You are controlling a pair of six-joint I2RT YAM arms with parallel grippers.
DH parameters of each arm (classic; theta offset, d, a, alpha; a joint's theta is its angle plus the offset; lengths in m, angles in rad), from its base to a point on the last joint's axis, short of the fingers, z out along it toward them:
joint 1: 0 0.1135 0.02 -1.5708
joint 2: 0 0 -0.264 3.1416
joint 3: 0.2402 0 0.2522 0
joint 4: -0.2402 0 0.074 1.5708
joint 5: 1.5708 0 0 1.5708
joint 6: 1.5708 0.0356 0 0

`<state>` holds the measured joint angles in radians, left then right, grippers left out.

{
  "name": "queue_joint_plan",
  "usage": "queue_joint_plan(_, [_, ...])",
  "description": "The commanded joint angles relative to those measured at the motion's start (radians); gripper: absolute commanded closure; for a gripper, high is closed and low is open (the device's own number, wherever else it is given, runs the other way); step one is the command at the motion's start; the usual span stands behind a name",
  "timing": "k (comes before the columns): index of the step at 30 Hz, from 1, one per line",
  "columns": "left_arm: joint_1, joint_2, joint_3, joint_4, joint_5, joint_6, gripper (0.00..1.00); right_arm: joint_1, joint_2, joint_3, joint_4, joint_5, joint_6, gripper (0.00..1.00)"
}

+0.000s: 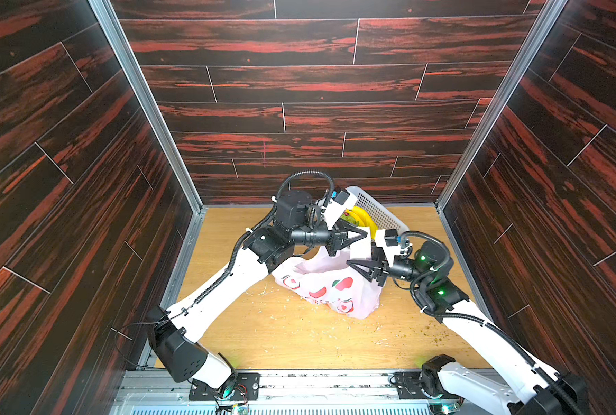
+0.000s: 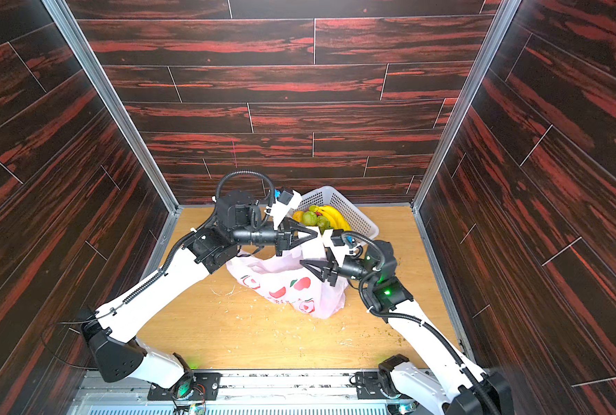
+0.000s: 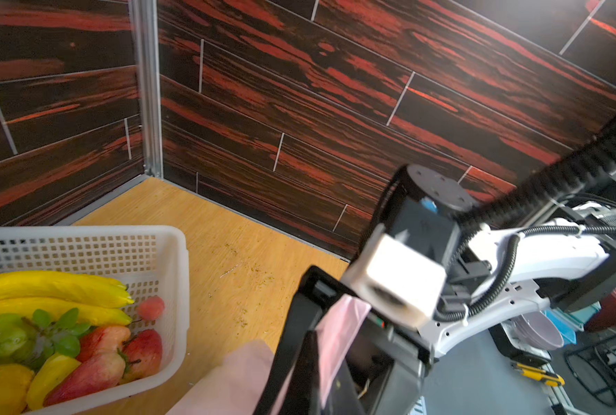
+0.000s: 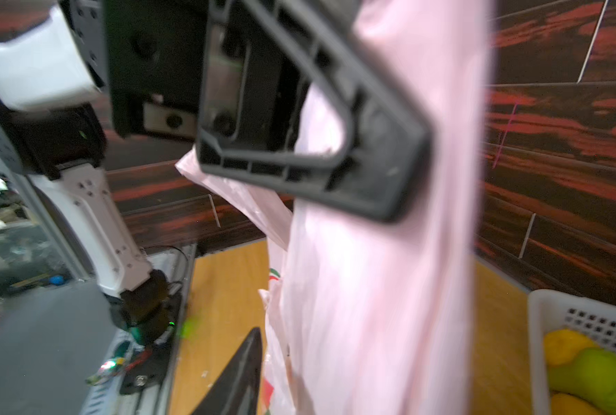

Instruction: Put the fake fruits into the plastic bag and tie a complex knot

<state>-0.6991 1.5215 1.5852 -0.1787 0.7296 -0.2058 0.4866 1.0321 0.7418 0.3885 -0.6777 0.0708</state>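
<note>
While a strap [image 3: 335,323] of the pale-pink plastic bag [image 1: 335,287] on the tabletop [image 1: 263,341] is pinched by the left gripper [image 1: 364,235], jaws shut, and glossy fake fruits [image 2: 320,215] sit in the white perforated basket [image 1: 382,212], the same strap is best grasped lower down by the right gripper [image 1: 350,263], jaws' state unclear.

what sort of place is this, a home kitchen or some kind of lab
Most likely a robot test cell, not a home: two arms bolted to a metal rail, a wooden tabletop boxed in by wood-print panels, and a white basket of fake fruits as props.
</note>
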Motion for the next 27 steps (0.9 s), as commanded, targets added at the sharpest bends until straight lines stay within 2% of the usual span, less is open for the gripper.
queue_joint_plan(1, [0.019,-0.018,0.002,0.121,-0.008,-0.043,1.00,0.027,0.018,-0.056,0.066,0.064,0.010,0.60])
queue_joint_plan(5, [0.044,-0.016,0.006,0.150,-0.004,-0.076,1.00,0.027,0.013,-0.119,0.126,0.090,0.030,0.75])
queue_joint_plan(11, [0.065,-0.019,0.011,0.179,0.026,-0.105,1.00,0.024,0.037,-0.143,0.145,0.061,0.050,1.00])
queue_joint_plan(12, [0.071,-0.021,0.010,0.179,0.028,-0.109,0.99,0.019,0.037,-0.147,0.151,0.059,0.052,1.00])
queue_joint_plan(14, [0.092,-0.038,0.003,0.179,0.028,-0.114,0.80,-0.007,0.022,-0.153,0.156,0.047,0.055,1.00])
queue_joint_plan(19, [0.181,-0.128,-0.028,0.133,0.007,-0.099,0.49,-0.101,0.013,-0.116,0.100,-0.107,0.033,1.00])
queue_joint_plan(23, [0.256,-0.231,-0.049,-0.013,-0.059,-0.043,0.38,-0.145,0.015,-0.093,0.061,-0.178,-0.011,1.00])
queue_joint_plan(27, [0.283,-0.380,-0.132,-0.179,-0.186,0.022,0.27,-0.195,0.028,-0.074,0.065,-0.241,-0.022,1.00])
